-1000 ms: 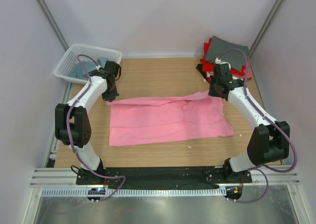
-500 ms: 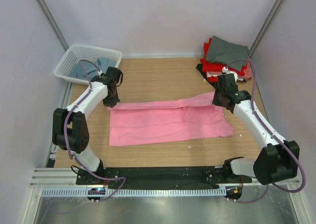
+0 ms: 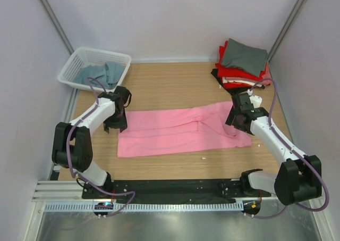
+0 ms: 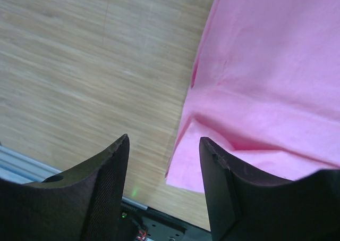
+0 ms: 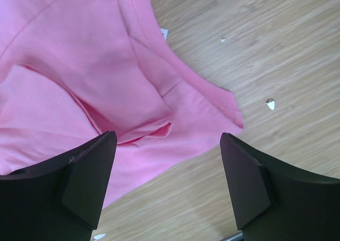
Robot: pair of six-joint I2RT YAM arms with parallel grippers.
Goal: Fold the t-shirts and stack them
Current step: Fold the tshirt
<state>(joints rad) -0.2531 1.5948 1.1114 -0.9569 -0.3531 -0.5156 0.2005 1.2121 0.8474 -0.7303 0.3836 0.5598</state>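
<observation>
1. Progress, done: a stack of folded t-shirts point(image 3: 241, 60), grey on top and red beneath, sits well beyond the right pincer point(image 5: 167, 135), toward the far corner.
2. Progress, in hand: the pink t-shirt point(image 3: 175, 129) lies flat on the table point(image 3: 175, 81) between the two pincers, doubled lengthwise into a long band. By judgement, the cross folds and the transfer to the stack are not yet done.
3. Progress, left: grey-blue cloth point(image 3: 103, 71) lies unfolded in the white basket point(image 3: 98, 51), beyond the left pincer point(image 4: 164, 139).
4. Left pincer: fingers spread, nothing between them. It points down at the band's left end; the near corner lies just inboard of its gap.
5. Right pincer: fingers spread wide, empty, hovering above the band's right end, with the sleeve fold directly beneath it.
</observation>
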